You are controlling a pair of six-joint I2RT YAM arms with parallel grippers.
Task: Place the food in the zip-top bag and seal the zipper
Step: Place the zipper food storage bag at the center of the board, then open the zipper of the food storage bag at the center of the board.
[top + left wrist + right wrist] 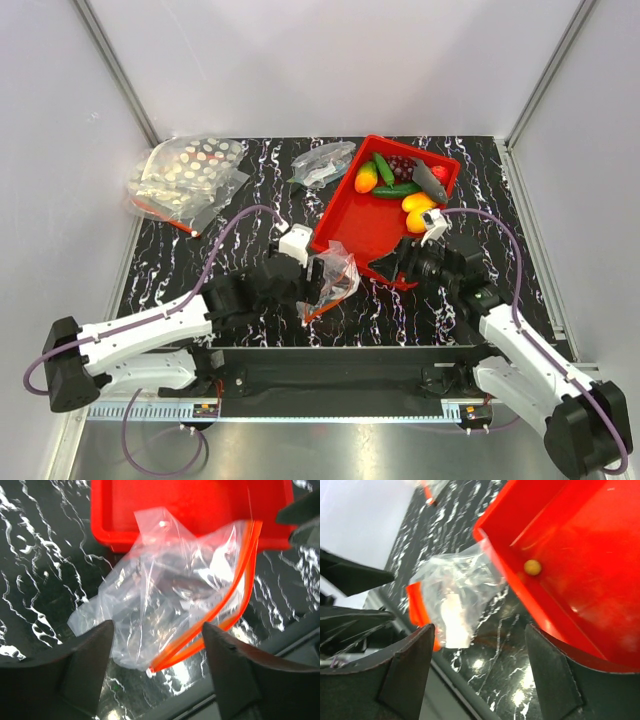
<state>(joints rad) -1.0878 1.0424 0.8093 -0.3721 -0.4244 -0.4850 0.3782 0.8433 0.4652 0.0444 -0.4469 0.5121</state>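
Observation:
The clear zip-top bag lies crumpled on the black table against the red tray's near-left corner, and its orange zipper gapes open. My left gripper is open, with the bag's lower corner between its fingers, and I cannot tell if they touch it. My right gripper is open and empty beside the tray's near edge, with the bag just beyond it. The food sits at the tray's far end: mango, cucumbers, grapes, fish, lemons and a red piece.
The red tray stands at centre right, and a small yellow ball lies inside it. Clear bags with white spots lie at the back left. A small greyish clear bag lies left of the tray's far end. Grey walls enclose the table.

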